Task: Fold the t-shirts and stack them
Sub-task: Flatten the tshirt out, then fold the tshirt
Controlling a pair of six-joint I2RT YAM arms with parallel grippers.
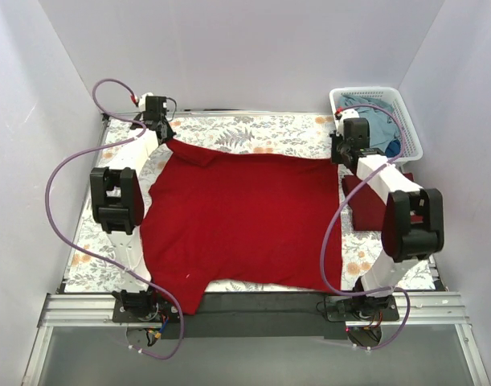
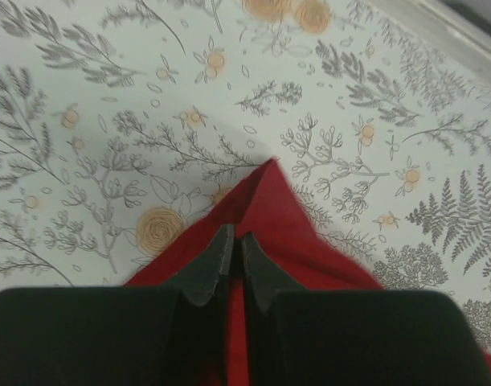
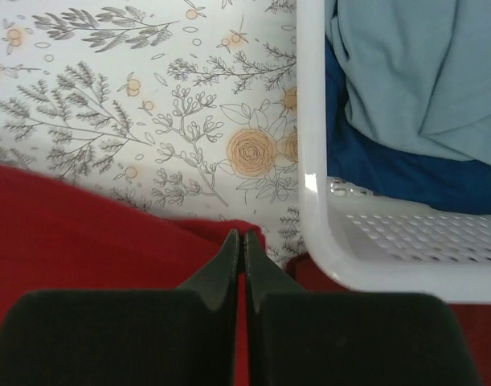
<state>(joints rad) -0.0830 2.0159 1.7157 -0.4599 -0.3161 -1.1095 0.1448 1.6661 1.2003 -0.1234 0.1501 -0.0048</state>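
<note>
Left gripper sat at the far left corner of the bright red t-shirt, fingers clenched on the pointed tip of cloth, as its wrist view showed. The shirt lay spread nearly flat across the floral tablecloth, filling the middle of the table. At the far right corner the right gripper was likewise pinched tight on the cloth's edge, just beside the white basket.

The step in hand looked like spreading the shirt flat before the first fold. To do it well, both arms would need to lift together, keep the far edge taut between them, and draw it evenly toward the back of the table, so no slack bunched in the middle. The right arm should stay clear of the basket wall.

A folded maroon t-shirt lay under the right arm, and blue t-shirts waited in the basket. No brand, label or writing was legible.
</note>
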